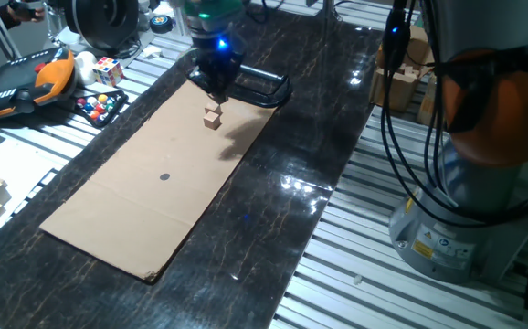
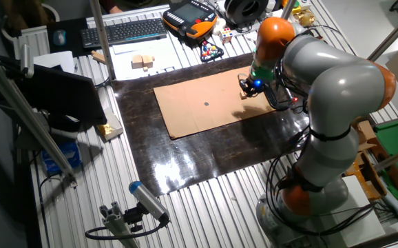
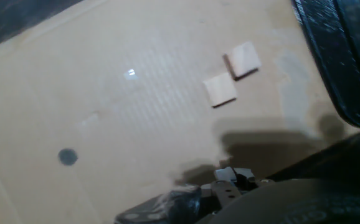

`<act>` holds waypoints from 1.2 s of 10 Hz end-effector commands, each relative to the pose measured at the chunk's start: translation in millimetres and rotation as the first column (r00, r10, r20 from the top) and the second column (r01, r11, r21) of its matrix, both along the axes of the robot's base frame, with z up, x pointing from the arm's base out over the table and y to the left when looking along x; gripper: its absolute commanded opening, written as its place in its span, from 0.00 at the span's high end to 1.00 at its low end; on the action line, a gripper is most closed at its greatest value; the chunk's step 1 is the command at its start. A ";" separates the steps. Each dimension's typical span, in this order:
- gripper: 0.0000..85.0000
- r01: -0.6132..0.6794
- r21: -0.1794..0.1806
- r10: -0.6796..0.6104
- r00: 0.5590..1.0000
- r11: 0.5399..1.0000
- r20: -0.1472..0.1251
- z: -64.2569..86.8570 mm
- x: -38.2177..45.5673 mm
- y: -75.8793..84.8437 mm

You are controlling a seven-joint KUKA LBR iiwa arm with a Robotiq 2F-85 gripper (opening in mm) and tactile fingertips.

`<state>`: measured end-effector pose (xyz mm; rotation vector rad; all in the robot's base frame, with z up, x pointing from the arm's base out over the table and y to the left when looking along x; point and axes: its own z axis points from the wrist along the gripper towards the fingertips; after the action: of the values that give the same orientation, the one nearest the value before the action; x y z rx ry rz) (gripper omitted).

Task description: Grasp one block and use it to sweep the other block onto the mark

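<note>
Cardboard [image 1: 145,206], the big tan sheet, fills the left and centre of one fixed view, lying on the dark table [image 1: 319,137]. Above its upper right end hangs the arm, its gripper [image 1: 216,84] pointing down over the two blocks. These sit close together: in the hand view one block [image 3: 243,60] lies in the upper right, the other block [image 3: 220,90] just below and left of it, corners nearly touching. The mark [image 3: 67,157] is a dark dot at the lower left of that view, well apart from both.

By my judgement the task is at its first step, the approach to grasp; neither block is held. Whether the jaws stand open I cannot tell, as only blurred dark parts show at the bottom of the hand view. Next, the gripper needs to descend squarely over one block without nudging its neighbour.
</note>
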<state>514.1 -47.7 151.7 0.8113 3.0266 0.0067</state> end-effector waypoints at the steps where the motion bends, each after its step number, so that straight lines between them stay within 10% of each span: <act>1: 0.99 0.158 -0.011 -0.158 0.987 0.987 0.002 -1.5 -1.5 -1.5; 4: 0.99 0.221 -0.054 -0.221 0.975 0.974 0.005 -7.4 -1.8 -3.6; 12: 0.99 0.251 0.008 -0.250 0.965 0.968 -0.078 -10.2 -1.8 -4.4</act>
<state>512.2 -52.2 141.5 1.2283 2.9690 -0.0015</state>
